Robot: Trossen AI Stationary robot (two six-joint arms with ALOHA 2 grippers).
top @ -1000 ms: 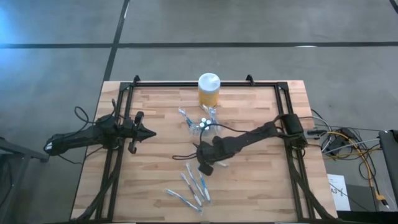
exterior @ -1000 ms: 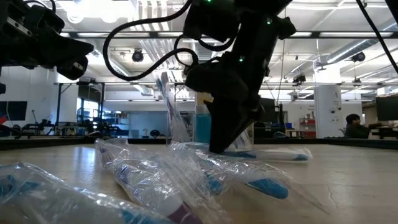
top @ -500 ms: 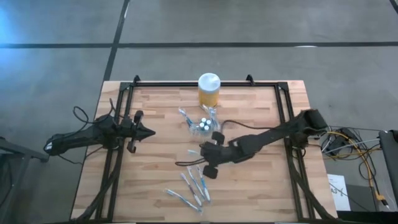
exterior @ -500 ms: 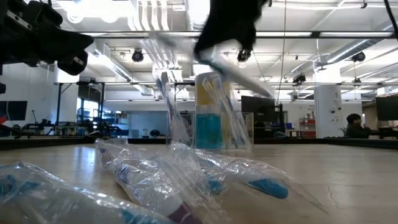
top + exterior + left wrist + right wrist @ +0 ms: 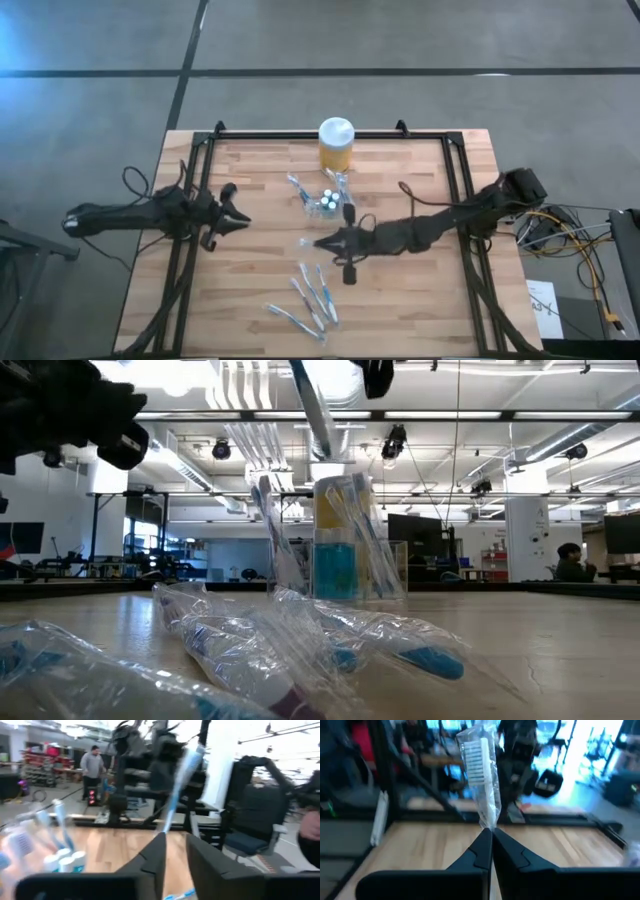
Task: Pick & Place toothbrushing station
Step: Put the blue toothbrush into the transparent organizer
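Observation:
The clear holder (image 5: 326,201) stands on the table's far middle with several blue-and-white toothbrushes and white-capped pieces in it; it also shows in the low view (image 5: 340,545). Several wrapped toothbrushes (image 5: 308,300) lie loose near the front edge. My right gripper (image 5: 322,242) is at the table's middle, level and pointing left. It is shut on one wrapped toothbrush (image 5: 481,775), above and just nearer than the holder. My left gripper (image 5: 240,208) waits at the table's left side, level, its fingers a little apart with nothing between them. My right gripper pinches the wrapped toothbrush by its neck, close to the bristle head (image 5: 476,754), between its two fingertips. The fingers come level from the table's right. The toothbrush sticks out beyond the fingertips, lifted clear of the table.
A yellow jar with a white lid (image 5: 336,143) stands just behind the holder at the far edge. A black frame (image 5: 200,170) runs along the table's left, right and far sides. Bare wood lies between the two grippers.
My right gripper has risen from the loose toothbrushes near the front with one wrapped toothbrush. It has tipped from pointing down to level and gone toward the holder. The toothbrush is lifted clear of the table. My left gripper's fingers have parted a little.

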